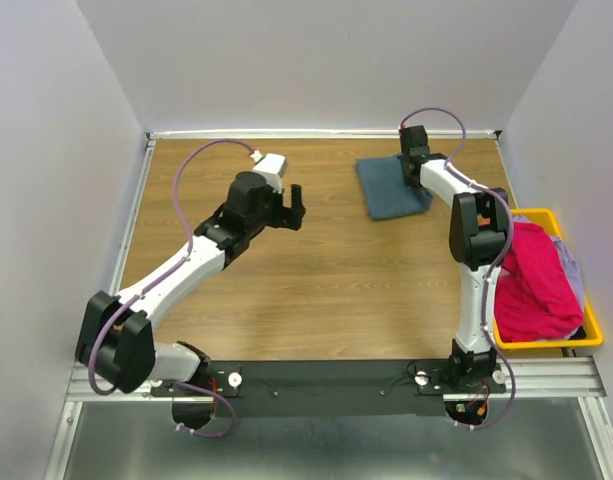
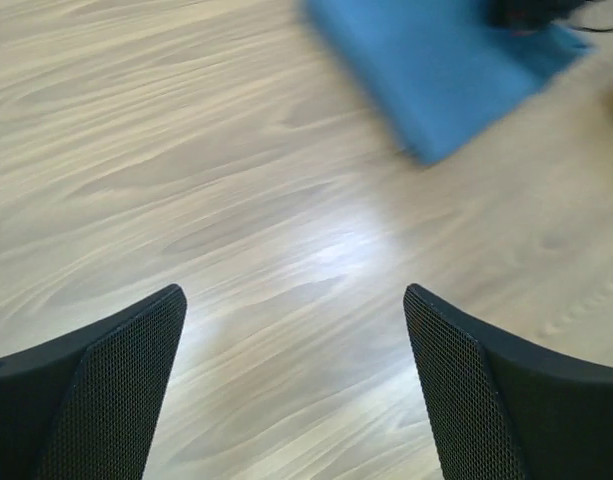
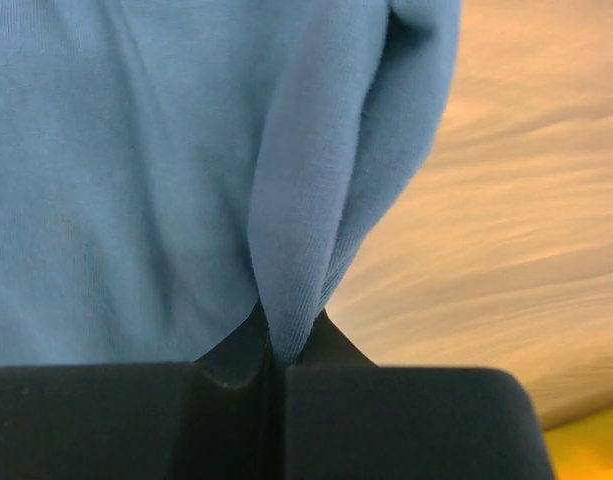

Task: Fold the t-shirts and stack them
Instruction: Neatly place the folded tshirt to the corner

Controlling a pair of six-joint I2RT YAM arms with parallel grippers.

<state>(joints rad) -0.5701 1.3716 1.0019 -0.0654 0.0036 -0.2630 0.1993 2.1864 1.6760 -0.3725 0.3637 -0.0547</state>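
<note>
The slate blue-grey cloth t-shirt (image 1: 388,190) lies folded into a compact, roughly rectangular pad on the far right part of the brown wooden table (image 1: 316,290). It is set slightly askew to the table's edges. Neither side is clearly the longer one from above.

The right gripper (image 1: 418,172) is at the pad's far right corner. In the right wrist view its jaws are pressed together on a raised ridge of the blue cloth (image 3: 296,200), which they pinch just above the tabletop. This arm is the nearer one and has the only contact with the shirt. It stands upright from its base, elbow high, with the forearm angled away towards the back wall.

The left gripper (image 1: 294,207) is well apart from the shirt, which lies to its right and slightly beyond it. Its jaws are spread wide over bare wood and hold nothing. The left arm stretches diagonally across the table.

Any shifting of the pad probably depends on the right arm's pinch.

To the right, a magenta-pink shirt (image 1: 534,280) and a pale grey-blue one (image 1: 574,262) are heaped in a yellow plastic bin (image 1: 586,338), not yet folded.
</note>
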